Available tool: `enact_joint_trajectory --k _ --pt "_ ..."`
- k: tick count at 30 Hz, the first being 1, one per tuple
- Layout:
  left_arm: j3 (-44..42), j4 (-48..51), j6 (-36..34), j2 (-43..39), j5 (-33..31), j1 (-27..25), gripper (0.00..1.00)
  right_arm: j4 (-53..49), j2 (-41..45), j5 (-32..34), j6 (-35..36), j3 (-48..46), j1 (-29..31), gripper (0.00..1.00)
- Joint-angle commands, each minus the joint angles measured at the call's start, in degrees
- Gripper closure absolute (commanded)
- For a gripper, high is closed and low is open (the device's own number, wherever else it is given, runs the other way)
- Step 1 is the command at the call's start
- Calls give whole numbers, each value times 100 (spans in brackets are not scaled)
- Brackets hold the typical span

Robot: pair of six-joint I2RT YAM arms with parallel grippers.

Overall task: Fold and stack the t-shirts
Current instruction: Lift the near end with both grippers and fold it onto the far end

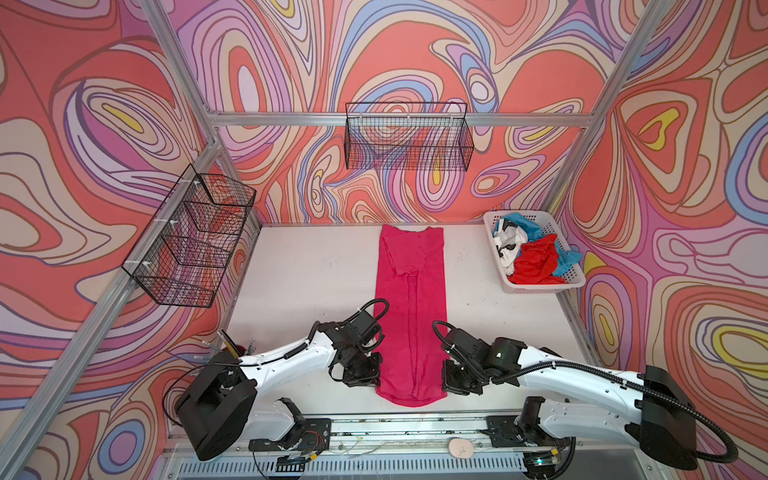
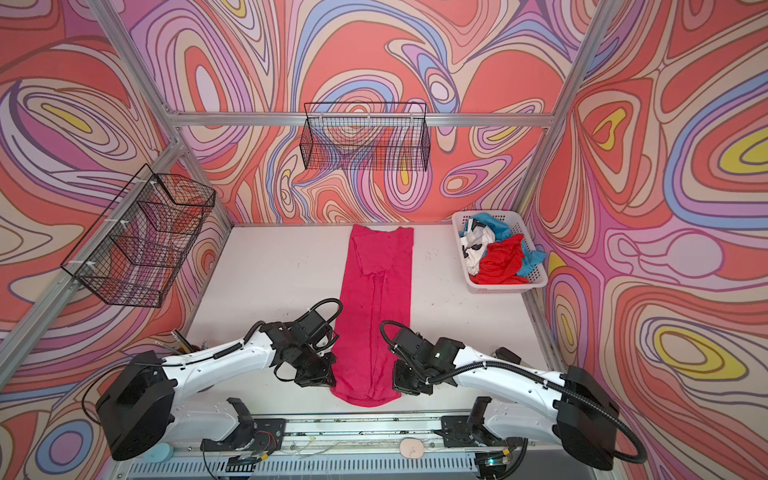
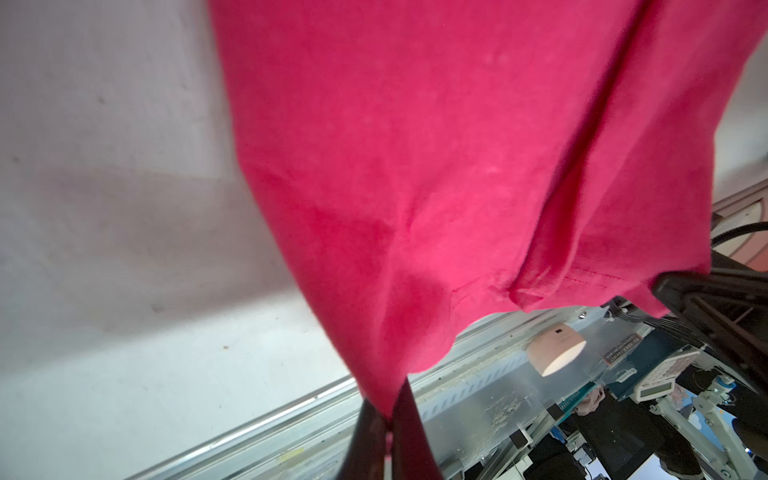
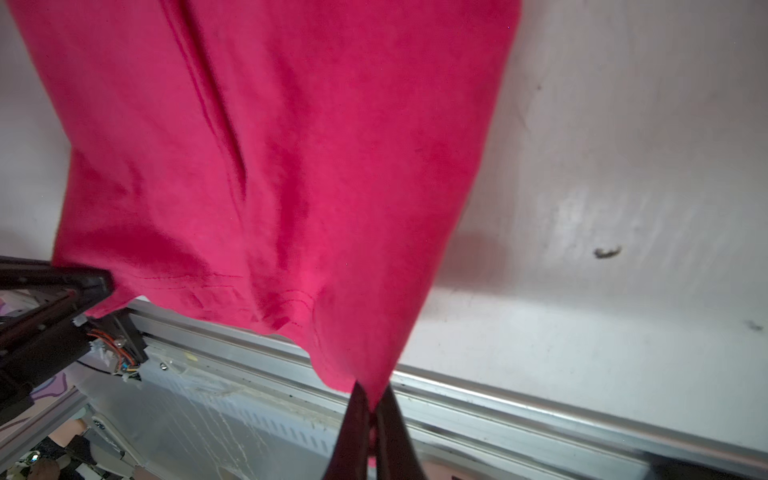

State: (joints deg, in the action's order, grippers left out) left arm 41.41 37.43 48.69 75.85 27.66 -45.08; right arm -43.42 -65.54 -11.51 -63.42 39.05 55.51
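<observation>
A long, narrow-folded magenta-pink cloth t-shirt [image 1: 410, 291] spans the middle of the white table [image 1: 299, 270]; the left gripper [image 3: 387, 419] and right gripper [image 4: 374, 409] clench its near hem corners.

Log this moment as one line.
pink shirt: narrow strip on table | left claw: shut on hem corner | right claw: shut on other hem corner | basket: more shirts inside

The white table [image 1: 311, 270] carries a pink shirt [image 1: 411, 291], folded into a long strip down its middle, from far edge to near edge. A white basket [image 1: 544, 287] sits in the far right corner, well apart from it. Dark specks dot the bare surface.
</observation>
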Motion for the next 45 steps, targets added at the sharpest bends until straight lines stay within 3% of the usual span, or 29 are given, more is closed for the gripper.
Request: enact_joint_trajectory --k 1,9,18,24,33,45 --pt "355 609 -10 -148 -264 -19 100 -459 -82 311 149 394 -96 100" --pt "1217 860 -171 74 -182 477 100 -844 -265 64 1143 1152 -1291 100" --pt "3011 1011 -1038 1610 133 1461 100 -667 -1540 -188 2533 2488 -2793 100" --pt "4607 1188 -1552 2836 353 2008 100 -561 -2832 -296 3215 3709 -3429 100" --pt "6061 1134 -1801 4418 580 2380 100 -357 -4339 -550 3560 4727 -3978 100" --pt "6284 945 -1674 5138 602 2569 100 -535 -5459 -686 3736 5849 -4262 100"
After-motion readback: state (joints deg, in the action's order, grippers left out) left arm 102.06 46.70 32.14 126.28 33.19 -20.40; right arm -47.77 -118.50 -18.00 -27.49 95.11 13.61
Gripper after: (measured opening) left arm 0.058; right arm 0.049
